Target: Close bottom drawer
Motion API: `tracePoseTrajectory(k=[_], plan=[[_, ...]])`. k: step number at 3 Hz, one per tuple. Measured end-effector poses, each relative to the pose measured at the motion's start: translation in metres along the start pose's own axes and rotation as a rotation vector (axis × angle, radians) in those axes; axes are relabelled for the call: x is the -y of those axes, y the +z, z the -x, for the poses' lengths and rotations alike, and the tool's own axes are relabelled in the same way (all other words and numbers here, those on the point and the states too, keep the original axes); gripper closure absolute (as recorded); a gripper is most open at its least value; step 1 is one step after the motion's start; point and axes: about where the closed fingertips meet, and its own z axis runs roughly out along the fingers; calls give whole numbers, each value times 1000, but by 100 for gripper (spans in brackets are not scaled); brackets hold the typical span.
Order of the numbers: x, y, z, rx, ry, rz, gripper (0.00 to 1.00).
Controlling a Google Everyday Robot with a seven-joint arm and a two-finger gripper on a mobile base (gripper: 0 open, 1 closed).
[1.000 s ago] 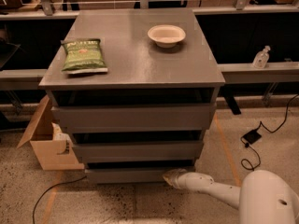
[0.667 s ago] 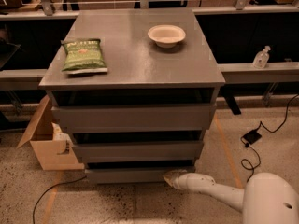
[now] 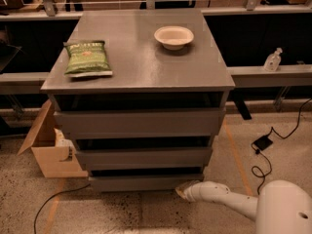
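The bottom drawer (image 3: 141,183) is the lowest grey front of the cabinet, near the floor, with a dark gap above it. My white arm reaches in from the lower right. The gripper (image 3: 182,191) sits at the drawer's lower right corner, touching or very near its front panel. The mid-sized drawer (image 3: 144,157) and the tall top drawer (image 3: 139,122) stand above it, each stepping further forward.
A green chip bag (image 3: 87,58) and a white bowl (image 3: 174,36) lie on the cabinet top (image 3: 139,67). An open cardboard box (image 3: 51,147) stands at the left. A black adapter and cables (image 3: 263,145) lie on the floor at the right. A bottle (image 3: 272,60) stands on the right ledge.
The arm's near body has dropped lower in the frame. The gripper stays at the drawer's lower right corner, and the drawer front looks unchanged.
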Motion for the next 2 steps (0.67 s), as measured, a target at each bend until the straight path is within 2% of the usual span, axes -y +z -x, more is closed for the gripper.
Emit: tracePoseTrajectory(k=[1, 2], plan=[[12, -15, -26, -74, 44, -8, 100], [36, -35, -55, -135, 112, -59, 100]])
